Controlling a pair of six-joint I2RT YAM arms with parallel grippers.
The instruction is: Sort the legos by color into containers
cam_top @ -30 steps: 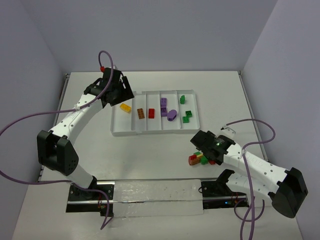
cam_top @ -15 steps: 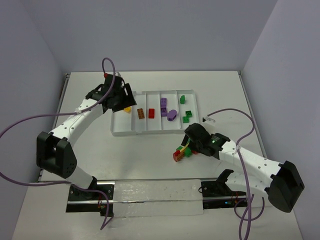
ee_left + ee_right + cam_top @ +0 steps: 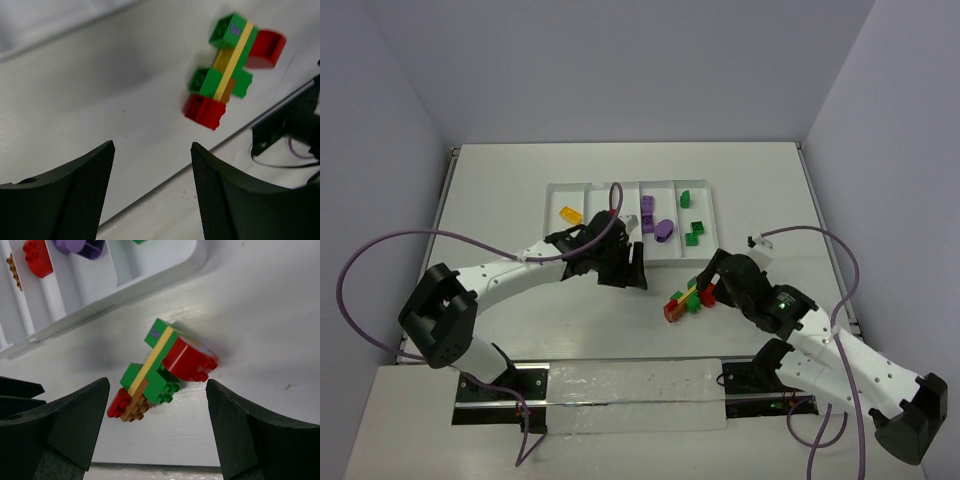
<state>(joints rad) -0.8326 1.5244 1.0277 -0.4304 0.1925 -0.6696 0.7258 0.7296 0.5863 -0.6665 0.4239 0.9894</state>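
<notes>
Resting on white table (image 3: 500, 200): stuck lego cluster (image 3: 688, 298) near tray (image 3: 582, 196); lavender walls (image 3: 620, 60).

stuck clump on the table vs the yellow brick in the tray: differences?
The clump is several bricks stuck together, green, red, yellow and orange-brown; the yellow brick is single, one colour. The clump lies on the table outside the tray; the yellow brick sits in its leftmost compartment. Shared: neither is gripped.

Left arm (image 3: 510, 268), right arm (image 3: 840, 350) reach inward; jaws spread, seemingly empty.
</notes>
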